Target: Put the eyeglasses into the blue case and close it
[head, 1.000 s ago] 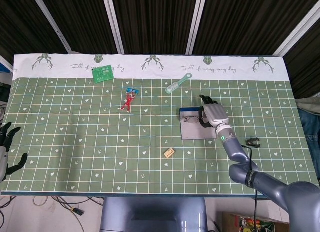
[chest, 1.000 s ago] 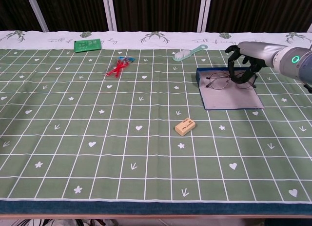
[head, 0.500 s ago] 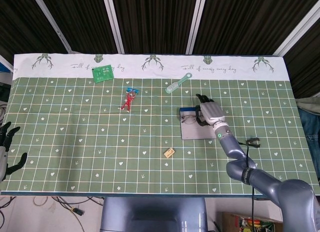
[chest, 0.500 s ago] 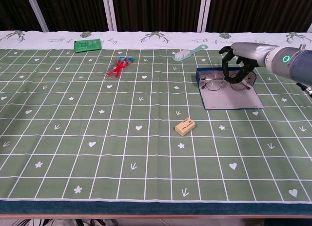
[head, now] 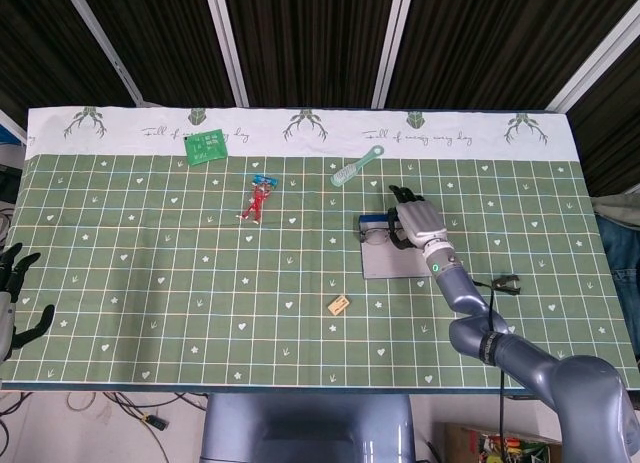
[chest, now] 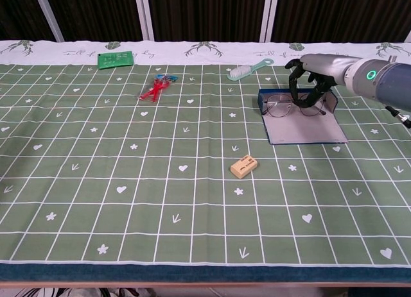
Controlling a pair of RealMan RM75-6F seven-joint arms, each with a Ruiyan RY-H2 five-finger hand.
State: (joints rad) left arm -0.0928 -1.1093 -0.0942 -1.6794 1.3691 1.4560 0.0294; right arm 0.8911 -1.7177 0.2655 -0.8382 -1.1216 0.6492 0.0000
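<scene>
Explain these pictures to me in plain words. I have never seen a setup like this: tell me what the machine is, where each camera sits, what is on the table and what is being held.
This is a two-armed robot with human-like hands, steered remotely by a person. One picture looks down from its head, the other looks forward from its chest. On the green tablecloth lie a green card, a red toy, a brush, a small tan block and an open blue case. The right hand holds the eyeglasses over the case's far end. The left hand hangs open at the table's left edge, holding nothing.
</scene>
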